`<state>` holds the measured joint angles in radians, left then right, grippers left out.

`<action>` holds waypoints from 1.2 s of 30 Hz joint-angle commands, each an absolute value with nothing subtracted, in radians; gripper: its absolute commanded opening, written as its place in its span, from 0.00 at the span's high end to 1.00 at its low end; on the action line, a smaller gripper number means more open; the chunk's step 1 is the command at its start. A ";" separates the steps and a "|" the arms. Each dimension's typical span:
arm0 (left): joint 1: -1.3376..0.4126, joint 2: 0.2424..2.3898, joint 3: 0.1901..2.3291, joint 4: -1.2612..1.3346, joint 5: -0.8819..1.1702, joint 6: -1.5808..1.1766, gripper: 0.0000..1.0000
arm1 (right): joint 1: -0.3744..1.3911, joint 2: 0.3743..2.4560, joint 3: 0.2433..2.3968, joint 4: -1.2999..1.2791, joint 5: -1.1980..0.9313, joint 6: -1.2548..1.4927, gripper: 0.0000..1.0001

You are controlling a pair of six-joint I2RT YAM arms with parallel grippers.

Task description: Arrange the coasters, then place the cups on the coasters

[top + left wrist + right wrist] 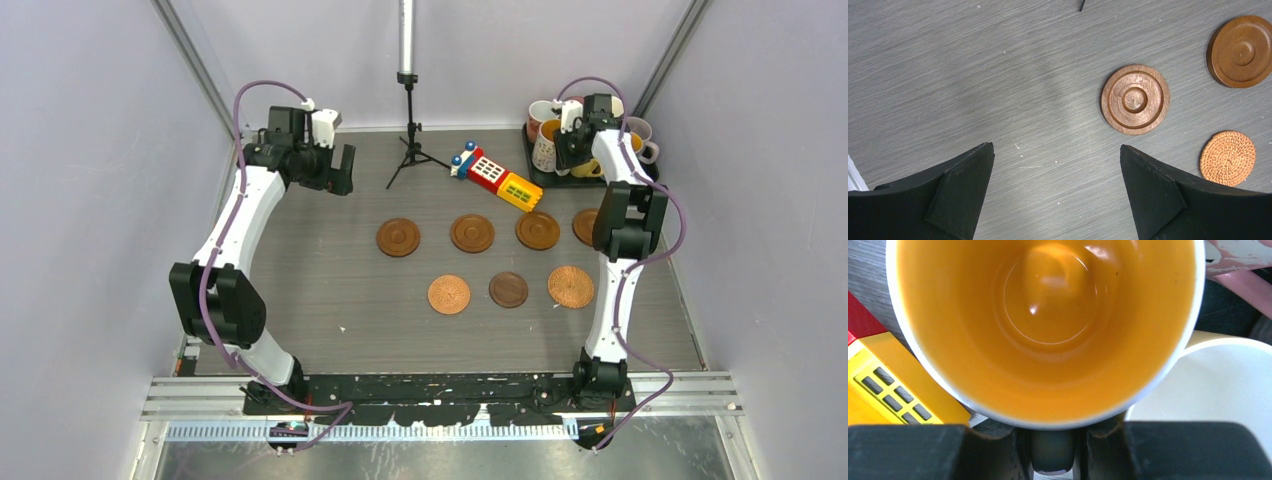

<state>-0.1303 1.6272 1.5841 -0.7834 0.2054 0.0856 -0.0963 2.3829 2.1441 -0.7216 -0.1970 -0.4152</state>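
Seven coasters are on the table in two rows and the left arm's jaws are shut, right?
No: the left gripper has its jaws wide open, as the left wrist view shows. The seven coasters do lie in two rows.

You have seven coasters (pixel 472 233) on the table (pixel 330 300) in two rows: four behind, from the leftmost coaster (pixel 398 237) to the rightmost coaster (pixel 584 226), partly under the right arm (pixel 622 215), and three in front, the middle coaster (pixel 508 289) between its neighbours. Behind the back row's right end the tray (pixel 550 181) sits in the far right corner with the cups (pixel 543 118) on it. The toy block (pixel 495 177) lies just left of the tray, the tripod (pixel 410 140) farther left. The right gripper (pixel 1053 460) is over the tray, with a cup (pixel 1048 340) whose handle sits between its fingers; the left gripper (pixel 338 172) hangs over the far left.
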 commanded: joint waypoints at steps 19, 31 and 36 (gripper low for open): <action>-0.124 1.621 1.614 -0.765 0.234 0.068 0.00 | -0.119 2.048 1.838 -0.328 -0.238 -0.337 1.00; -0.124 1.617 1.615 -0.768 0.225 0.047 0.00 | -0.132 1.889 1.663 -0.142 -0.364 -0.275 1.00; -0.118 1.610 1.606 -0.759 0.219 0.011 0.00 | -0.124 1.824 1.651 -0.169 -0.423 -0.227 1.00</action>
